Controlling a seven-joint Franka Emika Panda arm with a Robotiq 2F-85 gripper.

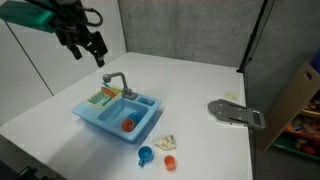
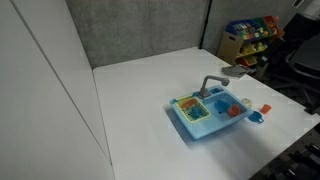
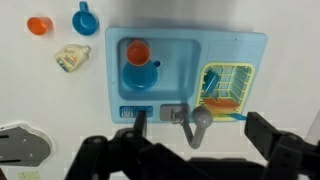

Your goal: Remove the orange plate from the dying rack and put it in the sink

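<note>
The blue toy sink [image 3: 225, 48] lies below my gripper in the wrist view. Its yellow-green drying rack [image 3: 226, 82] holds the orange plate [image 3: 218, 103] at the edge nearest the grey faucet [image 3: 196, 121]. The basin [image 3: 178, 62] holds an orange cup [image 3: 137, 51] and a blue dish [image 3: 140, 76]. My gripper [image 3: 200, 135] is open and empty, with one finger on each side of the faucet in the picture. In an exterior view the gripper [image 1: 88, 46] hangs high above the table, up and to the left of the sink [image 1: 118, 113]. The sink also shows in an exterior view [image 2: 212, 111].
Beside the sink lie a blue cup [image 3: 85, 18], a small orange cup [image 3: 39, 25] and a pale bottle [image 3: 72, 58]. A grey flat object [image 1: 236, 113] lies further along the white table. Grey walls stand behind, and a shelf of toys [image 2: 250, 38] stands past the table.
</note>
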